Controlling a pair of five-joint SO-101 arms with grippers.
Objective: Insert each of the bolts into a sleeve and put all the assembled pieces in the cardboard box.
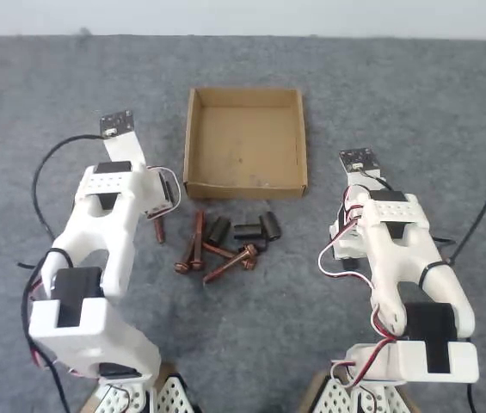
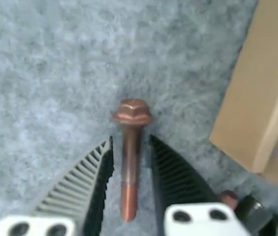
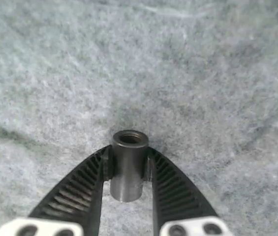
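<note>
A: Left gripper [image 2: 131, 142] state?
B: Jaws stood apart, one on each side of a bolt [image 2: 130, 162], and neither touched the shank. Flanged head pointed away from the wrist.
A: Right gripper [image 3: 130, 155]?
B: Clamped on a sleeve [image 3: 128, 172] across its side wall, with the bore mouth clear of the jaws. Couldn't tell if it rested on the carpet [image 1: 397, 103].
A: Handling?
B: Both looked like rigid metal, dense for their size, with smooth surfaces. The bolt would probably pivot if pinched near the tip. Mid-shank under the flange looked the better hold, since it kept the threaded end free. The sleeve was likely slippery, so the side grip suited it.
A: Farther out?
B: Loose bolts [image 1: 201, 249] lay heaped between the arms, with loose sleeves [image 1: 247, 231] just beside them. The cardboard box [image 1: 244, 185] sat just beyond.
</note>
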